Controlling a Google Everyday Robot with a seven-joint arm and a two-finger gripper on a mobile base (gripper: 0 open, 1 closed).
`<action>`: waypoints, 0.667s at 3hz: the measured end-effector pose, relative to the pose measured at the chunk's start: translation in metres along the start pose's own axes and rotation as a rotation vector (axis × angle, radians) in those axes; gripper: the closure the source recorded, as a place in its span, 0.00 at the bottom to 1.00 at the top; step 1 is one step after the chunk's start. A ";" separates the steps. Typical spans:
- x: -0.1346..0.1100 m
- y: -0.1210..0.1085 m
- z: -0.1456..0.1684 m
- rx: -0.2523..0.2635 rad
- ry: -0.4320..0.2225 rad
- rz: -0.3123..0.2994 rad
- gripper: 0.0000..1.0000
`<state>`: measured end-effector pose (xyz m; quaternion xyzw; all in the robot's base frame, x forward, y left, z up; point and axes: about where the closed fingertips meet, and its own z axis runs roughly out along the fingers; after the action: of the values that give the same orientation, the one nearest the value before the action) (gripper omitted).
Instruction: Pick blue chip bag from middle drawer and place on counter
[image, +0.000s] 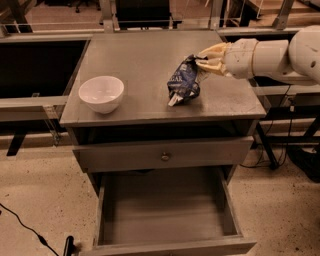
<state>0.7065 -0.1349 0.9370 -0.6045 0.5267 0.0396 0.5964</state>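
The blue chip bag stands tilted on the right half of the counter, its lower end touching the surface. My gripper reaches in from the right at the bag's upper end, with its tan fingers opening at the top edge of the bag. The middle drawer is pulled out below, and its flat bottom is bare.
A white bowl sits on the counter's front left. A drawer front with a small brass knob stands slightly out above the open drawer. A black cable lies on the floor at left. Dark benches flank the cabinet.
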 end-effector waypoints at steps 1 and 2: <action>-0.001 -0.001 0.000 0.002 -0.001 -0.001 0.36; 0.000 -0.001 0.000 -0.002 -0.001 -0.003 0.04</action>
<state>0.7070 -0.1352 0.9381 -0.6058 0.5257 0.0396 0.5958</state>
